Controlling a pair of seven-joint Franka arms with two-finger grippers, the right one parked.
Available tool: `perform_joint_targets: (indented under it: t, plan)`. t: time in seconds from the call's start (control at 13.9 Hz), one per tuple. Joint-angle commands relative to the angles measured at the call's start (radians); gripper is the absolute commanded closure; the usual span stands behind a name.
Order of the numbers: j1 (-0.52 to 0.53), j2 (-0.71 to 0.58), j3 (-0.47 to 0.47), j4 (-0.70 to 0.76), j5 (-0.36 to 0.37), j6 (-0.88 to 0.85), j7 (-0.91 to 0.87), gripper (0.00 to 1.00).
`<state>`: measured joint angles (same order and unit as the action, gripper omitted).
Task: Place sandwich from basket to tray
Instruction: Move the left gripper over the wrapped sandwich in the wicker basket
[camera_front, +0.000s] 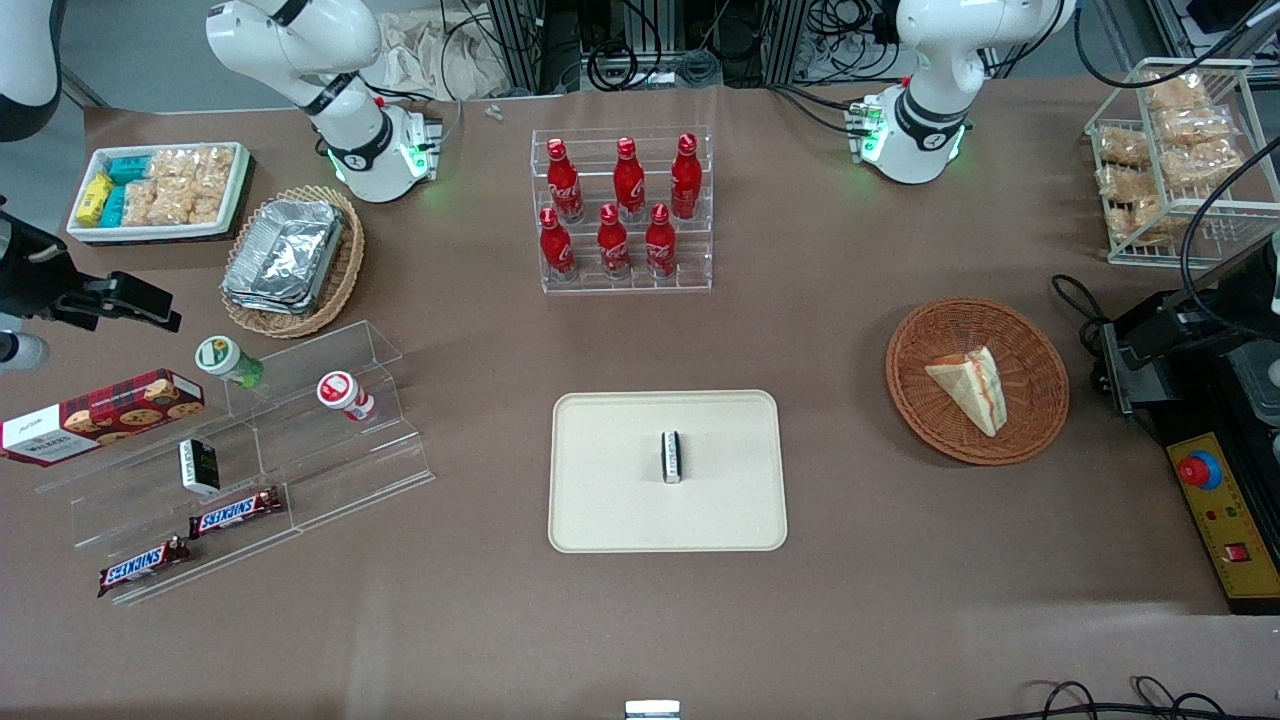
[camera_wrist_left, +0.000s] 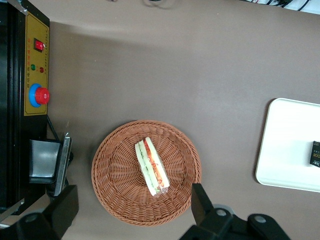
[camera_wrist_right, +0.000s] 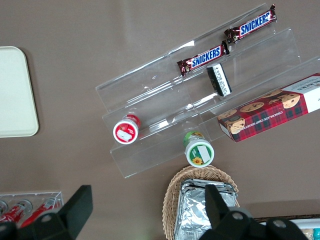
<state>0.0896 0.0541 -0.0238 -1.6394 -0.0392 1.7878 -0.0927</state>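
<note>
The sandwich (camera_front: 970, 385), a white wedge with red and green filling along its edge, lies in the round reddish-brown basket (camera_front: 920, 400) toward the working arm's end of the table. In the left wrist view the sandwich (camera_wrist_left: 152, 167) rests near the middle of the basket (camera_wrist_left: 115, 170). My gripper (camera_wrist_left: 132, 200) hangs high above the basket's rim, open wide, with nothing between its fingers (camera_wrist_left: 202, 205). In the front view the gripper (camera_front: 1135, 365) sits beside the basket. The cream tray (camera_front: 600, 500) lies mid-table with a small black packet (camera_front: 672, 457) on it; its edge (camera_wrist_left: 285, 145) shows in the wrist view.
A black control box with a red button (camera_front: 1215, 500) stands close beside the basket. A rack of red bottles (camera_front: 625, 215) is farther from the camera than the tray. A wire rack of snack bags (camera_front: 1170, 150) and clear acrylic steps with snacks (camera_front: 250, 440) stand at the table's ends.
</note>
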Motion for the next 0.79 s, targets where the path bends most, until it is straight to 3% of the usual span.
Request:
perform_joint_targets:
  t: [0.0, 0.29, 0.5, 0.72]
  plan:
    - [-0.004, 0.015, -0.005, 0.035, 0.018, -0.027, -0.022, 0.00]
    - [-0.008, 0.038, -0.005, 0.029, 0.012, -0.030, -0.073, 0.00]
    - [-0.017, 0.046, -0.007, 0.013, 0.016, -0.070, -0.273, 0.00]
    - [-0.043, 0.029, -0.008, -0.069, 0.018, -0.006, -0.467, 0.00]
